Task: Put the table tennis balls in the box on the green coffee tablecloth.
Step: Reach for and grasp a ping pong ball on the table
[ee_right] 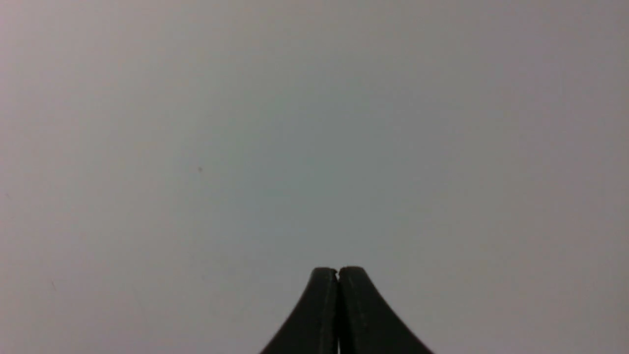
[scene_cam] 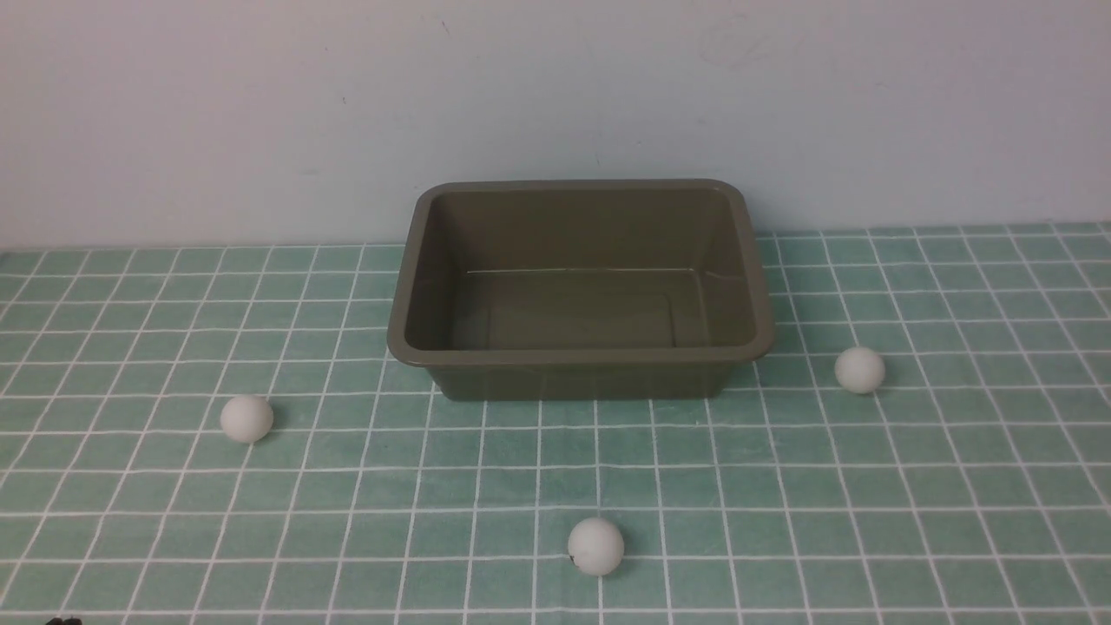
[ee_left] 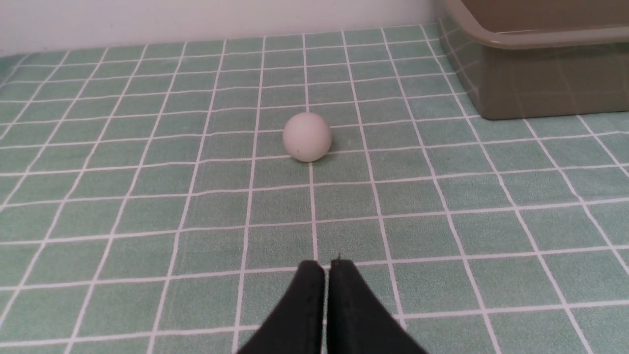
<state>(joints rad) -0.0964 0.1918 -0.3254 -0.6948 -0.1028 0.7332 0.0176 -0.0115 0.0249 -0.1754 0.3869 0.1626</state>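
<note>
I judge that the work is at its beginning: no ball lies inside the box (scene_cam: 581,357), and the first pick is still to be made. The left fingers (ee_left: 327,268) are pressed together with nothing between them, and the right fingers (ee_right: 337,275) are also closed and hold nothing; behind them I see only the wall (ee_right: 314,147).

For the next move, I think I should bring the right arm toward the right ball, spread its fingers wider than the ball, and lower them on both its sides. I must be gentle, because a round thing can roll away if one finger touches it first. For the right ball (scene_cam: 860,371) the right arm seems the better choice, and it needs to be turned down to the table side first.

The three balls are white, matte and small against the box. The near ball (scene_cam: 596,547), in the middle, shows a bit of dark print at its edge. The left one rests to the left of the box, the right one to its right, both apart from it. The box is olive-brown, with rounded corners and a rolled rim; it stands upright at the far middle of the green tablecloth (scene_cam: 512,490), close to the wall.
</note>
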